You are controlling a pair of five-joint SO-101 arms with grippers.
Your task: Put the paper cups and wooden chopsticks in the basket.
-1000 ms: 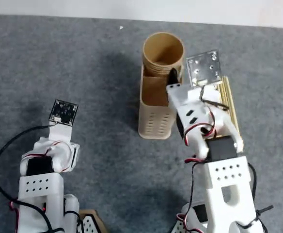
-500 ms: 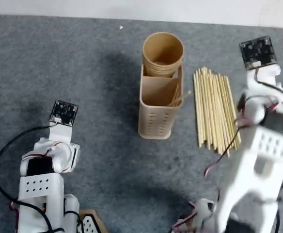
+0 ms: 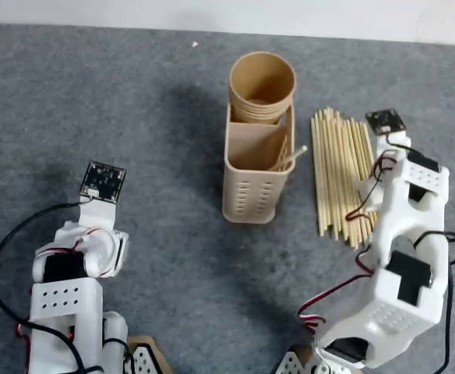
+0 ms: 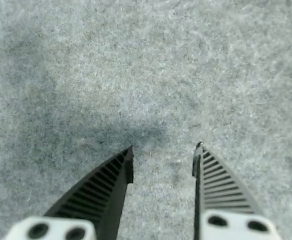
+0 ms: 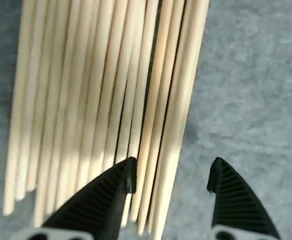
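Note:
A tan basket [image 3: 252,195] stands upright at the table's middle, with stacked paper cups [image 3: 262,84] in its far compartment and a chopstick [image 3: 288,160] leaning out of the near one. Several wooden chopsticks [image 3: 338,171] lie side by side on the carpet to its right. My right arm stands over their right edge. In the right wrist view my right gripper [image 5: 172,178] is open just above the chopsticks [image 5: 106,100], one finger over the bundle, the other past its edge. My left gripper [image 4: 163,161] is open over bare carpet, holding nothing; its arm [image 3: 79,257] sits at the lower left.
Grey carpet [image 3: 134,101] covers the whole table, with a pale wall strip along the far edge. A small brown piece [image 3: 146,351] shows beside the left arm's base.
The right arm left the basket, swung out right, then came down over the right side of the chopstick bundle. A chopstick now leans in the basket. The left arm stayed still.

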